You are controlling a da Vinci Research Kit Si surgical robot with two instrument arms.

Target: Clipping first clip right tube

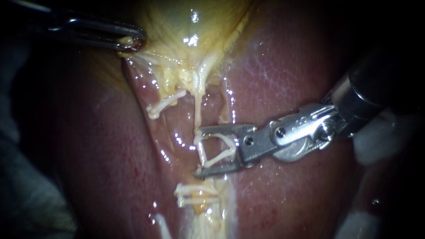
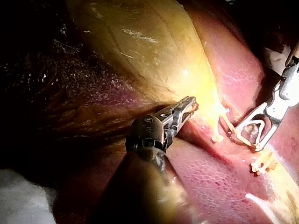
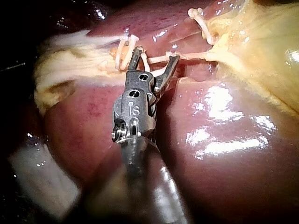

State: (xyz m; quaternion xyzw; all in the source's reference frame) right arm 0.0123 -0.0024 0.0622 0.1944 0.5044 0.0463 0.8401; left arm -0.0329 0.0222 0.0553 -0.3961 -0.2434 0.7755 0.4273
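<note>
Now my right instrument (image 1: 200, 152) reaches in from the right across the liver (image 1: 283, 75). Its jaws stand wide apart and carry an open white clip (image 1: 232, 148), one leg seated along each jaw. The right tube (image 1: 198, 110) runs down from the gallbladder (image 1: 186, 26) towards the near side and crosses the mouth of the clip at the jaw tips. I cannot tell how deep it sits inside. A closed white clip sits to its left, well clear of these jaws. At the far left my left instrument (image 1: 130, 42) has its jaws closed on a pinch of yellow tissue at the gallbladder's edge, with pale strands stretched from there towards the tube.
</note>
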